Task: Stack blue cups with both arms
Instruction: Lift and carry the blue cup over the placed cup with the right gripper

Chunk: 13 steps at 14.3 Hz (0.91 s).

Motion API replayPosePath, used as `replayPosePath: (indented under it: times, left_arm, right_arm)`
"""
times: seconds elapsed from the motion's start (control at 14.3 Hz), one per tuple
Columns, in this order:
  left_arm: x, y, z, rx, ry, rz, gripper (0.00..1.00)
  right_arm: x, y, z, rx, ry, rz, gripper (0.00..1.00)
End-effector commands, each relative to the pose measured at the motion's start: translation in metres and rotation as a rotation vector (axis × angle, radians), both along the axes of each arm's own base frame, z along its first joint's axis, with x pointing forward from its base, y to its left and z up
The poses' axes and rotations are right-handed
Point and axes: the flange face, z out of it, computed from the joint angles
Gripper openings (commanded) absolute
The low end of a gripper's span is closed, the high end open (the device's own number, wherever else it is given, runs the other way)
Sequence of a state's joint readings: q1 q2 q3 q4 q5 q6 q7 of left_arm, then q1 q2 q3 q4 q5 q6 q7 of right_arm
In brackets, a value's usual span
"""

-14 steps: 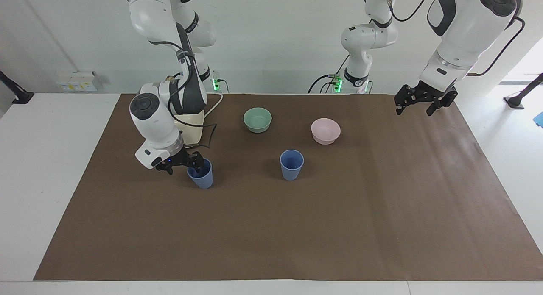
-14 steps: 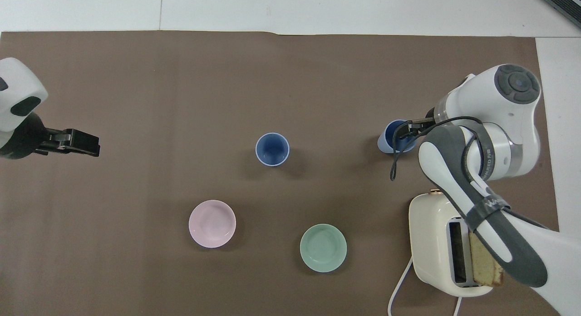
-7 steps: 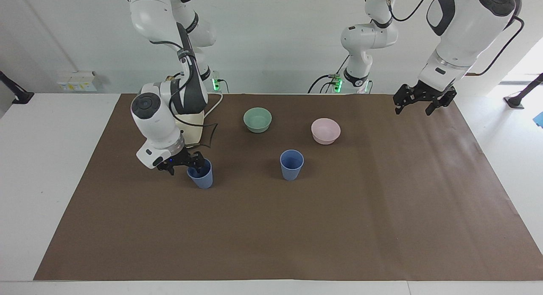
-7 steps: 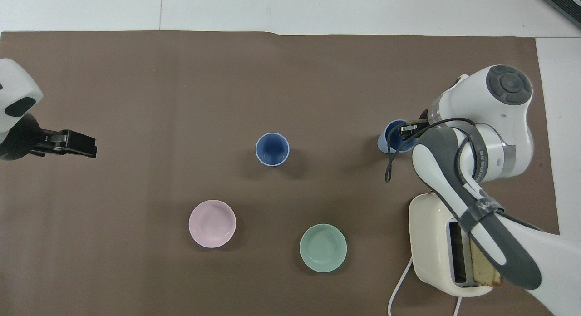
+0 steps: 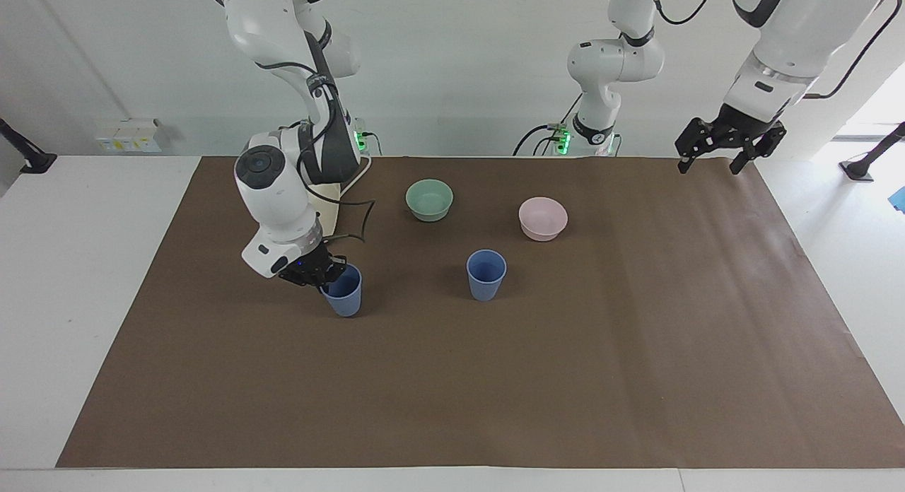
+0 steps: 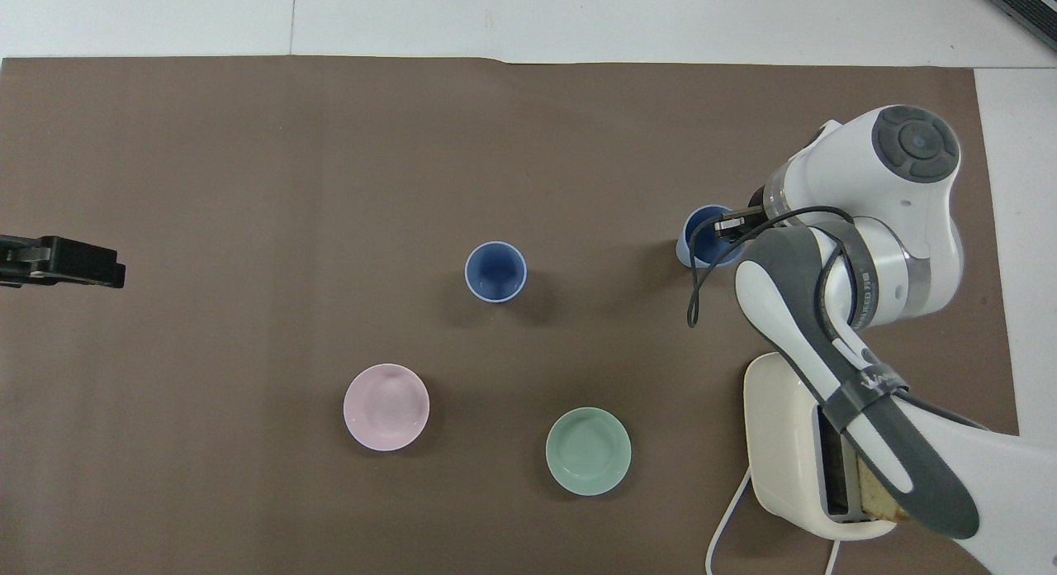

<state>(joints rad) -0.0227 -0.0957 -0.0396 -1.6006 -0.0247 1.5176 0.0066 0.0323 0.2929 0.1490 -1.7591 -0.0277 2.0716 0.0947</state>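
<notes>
Now | right tool (image 5: 327, 274) clamped on blue cup (image 5: 344, 292) | left tool (image 5: 728, 144) apart, drawing back

Two blue cups stand on the desk: one (image 5: 486, 275) mid-desk, one (image 5: 344, 292) toward the right arm's edge. There are two bowls, one green (image 5: 429, 199) and one pink (image 5: 543, 218), and one cream toaster (image 6: 797, 447).

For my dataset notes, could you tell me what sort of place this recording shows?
Probably a robotics lab: two white arms over a table covered in brown paper, with a few props laid out, blue cups, bowls and a toaster.
</notes>
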Motion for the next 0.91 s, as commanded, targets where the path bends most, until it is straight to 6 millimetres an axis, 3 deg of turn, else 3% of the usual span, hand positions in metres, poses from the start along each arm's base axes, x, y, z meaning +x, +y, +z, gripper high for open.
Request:
replayPosePath:
  times: [0.0, 0.14, 0.28, 0.49, 0.7, 0.84]
  left_arm:
    - [-0.005, 0.001, 0.011, -0.001, 0.014, -0.014, 1.0]
    - [-0.011, -0.003, 0.019, -0.002, 0.0, -0.02, 1.0]
    - [-0.015, -0.001, 0.02, -0.002, -0.003, -0.014, 1.0]
    - [-0.017, 0.001, 0.019, -0.005, 0.014, -0.006, 1.0]
    - [-0.021, -0.015, 0.019, -0.006, 0.035, -0.036, 1.0]
    - [-0.02, -0.007, 0.018, -0.005, 0.036, -0.02, 1.0]
  right_arm:
    - [0.0, 0.039, 0.053, 0.009, 0.014, -0.078, 0.0]
    - [-0.006, 0.069, 0.084, 0.007, 0.019, -0.135, 0.0]
    - [-0.019, 0.11, 0.1, 0.008, 0.02, -0.149, 0.0]
    - [-0.032, 0.164, 0.116, 0.054, -0.002, -0.213, 0.0]
    - [-0.042, 0.195, 0.125, 0.108, 0.0, -0.193, 0.0]
    - [-0.049, 0.218, 0.125, 0.136, -0.017, -0.158, 0.0]
